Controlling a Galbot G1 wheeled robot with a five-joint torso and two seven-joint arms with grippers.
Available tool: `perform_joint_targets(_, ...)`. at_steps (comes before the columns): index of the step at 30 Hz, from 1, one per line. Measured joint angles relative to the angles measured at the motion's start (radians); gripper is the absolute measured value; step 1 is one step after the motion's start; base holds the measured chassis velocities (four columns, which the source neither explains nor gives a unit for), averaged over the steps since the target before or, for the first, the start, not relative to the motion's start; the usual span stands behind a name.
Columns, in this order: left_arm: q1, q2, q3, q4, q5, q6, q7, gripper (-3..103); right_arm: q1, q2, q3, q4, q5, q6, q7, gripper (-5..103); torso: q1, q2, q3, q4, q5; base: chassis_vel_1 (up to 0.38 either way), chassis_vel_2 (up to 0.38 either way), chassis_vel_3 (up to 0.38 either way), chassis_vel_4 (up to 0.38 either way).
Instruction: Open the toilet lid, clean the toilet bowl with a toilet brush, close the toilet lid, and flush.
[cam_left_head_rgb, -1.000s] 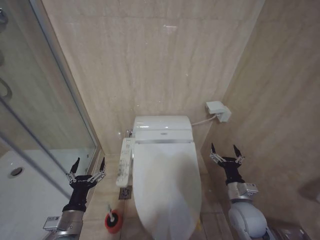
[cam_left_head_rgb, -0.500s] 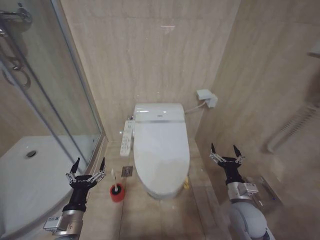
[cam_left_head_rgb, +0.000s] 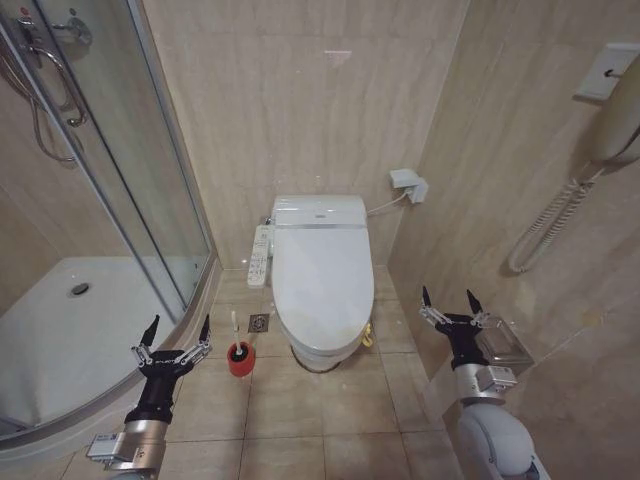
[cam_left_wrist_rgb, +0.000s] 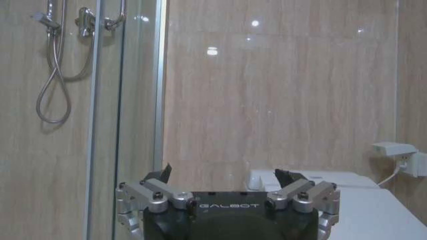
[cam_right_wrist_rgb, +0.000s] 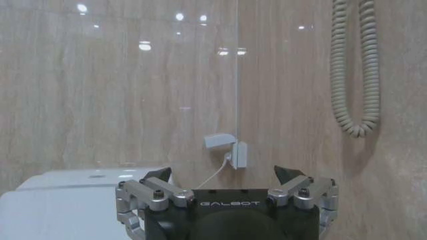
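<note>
Here both released pincers, left (cam_left_head_rgb: 177, 332) and right (cam_left_head_rgb: 447, 304), read "GALBOT".

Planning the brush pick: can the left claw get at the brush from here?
Probably yes. The left claw is open, and the brush stands upright in its red holder on bare floor nearby, apart from the toilet. Nothing lies between them.

Beige tiled walls (cam_left_head_rgb: 300, 100) | tiled floor (cam_left_head_rgb: 320, 420) | glass shower enclosure (cam_left_head_rgb: 110, 170) at left | wall phone (cam_left_head_rgb: 615, 100) at right
</note>
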Motion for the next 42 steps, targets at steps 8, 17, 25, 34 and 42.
perform_joint_targets(8, 0.000, 0.000, 0.000, 0.000, 0.000, 0.000, 0.000, 100, -0.001, 0.000, 0.000, 0.000, 0.000, 0.000, 0.000, 100, -0.001, 0.000, 0.000, 0.0003, 0.0004, 0.135, -0.143, -0.151, 0.146)
perform_joint_targets(17, 0.002, 0.000, 0.000, 0.000, 0.000, 0.000, 0.000, 100, -0.001, 0.000, 0.000, 0.000, 0.000, 0.000, 0.000, 100, -0.003, 0.001, -0.001, 0.0002, 0.0003, 0.174, -0.185, -0.188, 0.198)
perform_joint_targets(25, 0.000, 0.000, 0.000, 0.000, 0.000, 0.000, 0.000, 100, 0.000, 0.000, 0.000, 0.000, 0.000, 0.000, 0.000, 100, 0.000, 0.000, 0.000, 0.0002, 0.0000, -0.049, 0.015, 0.044, -0.048)
perform_joint_targets(34, 0.001, 0.000, 0.000, 0.000, 0.000, 0.000, 0.000, 100, -0.001, 0.000, 0.000, 0.000, 0.000, 0.000, 0.000, 100, -0.001, 0.000, 0.000, 0.0000, 0.0001, 0.025, -0.033, -0.021, 0.035)
perform_joint_targets(42, 0.001, 0.000, 0.000, 0.000, 0.000, 0.000, 0.000, 100, -0.001, 0.000, 0.000, 0.000, 0.000, 0.000, 0.000, 100, -0.002, 0.001, -0.001, -0.0002, 0.0001, 0.084, -0.078, -0.077, 0.075)
